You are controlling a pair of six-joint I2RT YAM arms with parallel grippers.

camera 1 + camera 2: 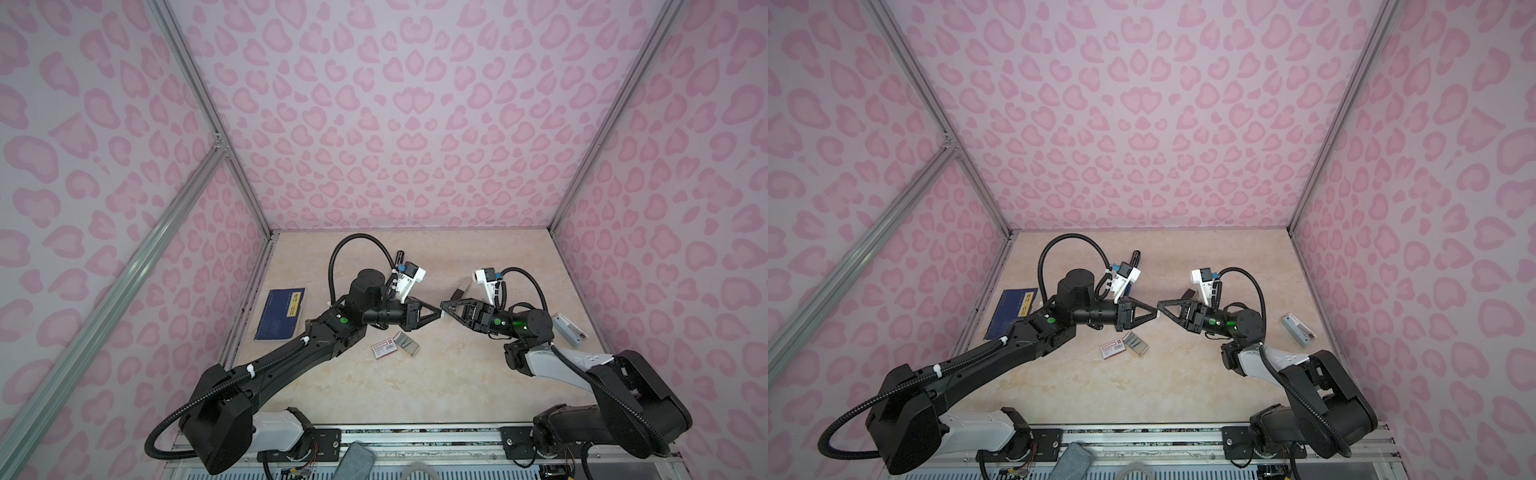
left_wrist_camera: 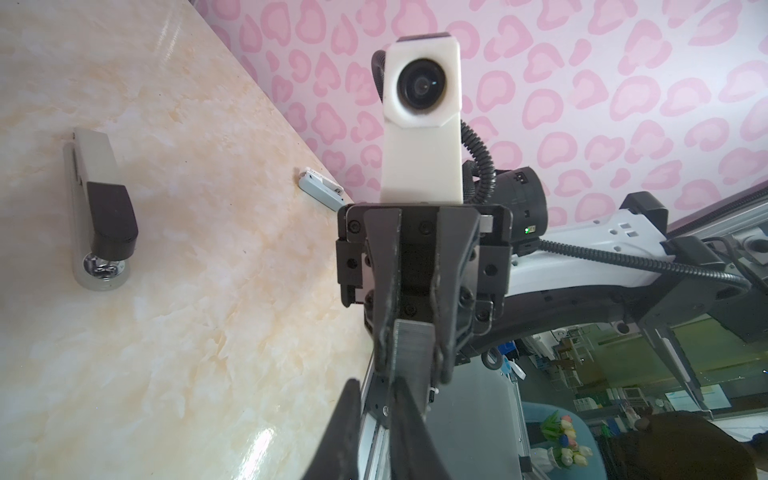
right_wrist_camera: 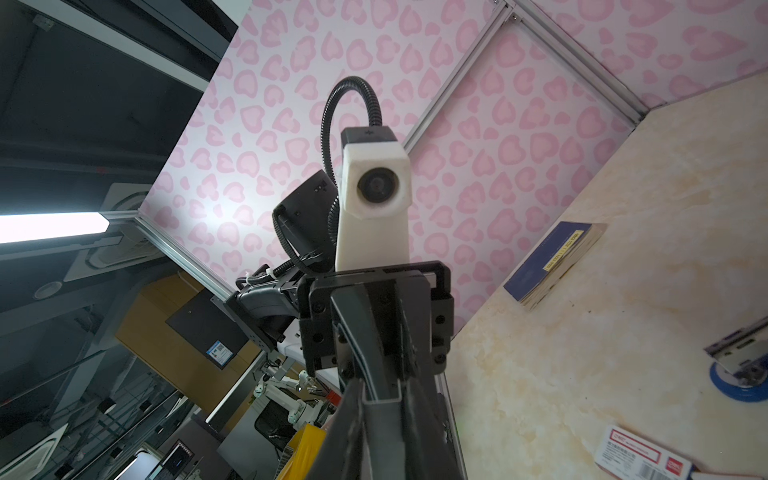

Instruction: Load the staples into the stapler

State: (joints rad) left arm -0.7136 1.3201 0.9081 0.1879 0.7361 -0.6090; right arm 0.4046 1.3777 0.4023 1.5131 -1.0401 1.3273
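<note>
Handoff in mid-air, I think; right gripper clamps a staple strip; left gripper is tip-to-tip with it, jaws slightly parted, holding nothing; stapler lies on the table well apart, apparently unloaded; insertion still to do; spare strips in tray beside box.

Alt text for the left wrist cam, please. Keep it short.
The right pincer faces the camera head-on, closed on a grey staple strip, with the tips of the left pincer close in front of it. Behind them a stapler lies on the marbled table, and a small white device sits near the table's edge by the pink-patterned wall.
</note>
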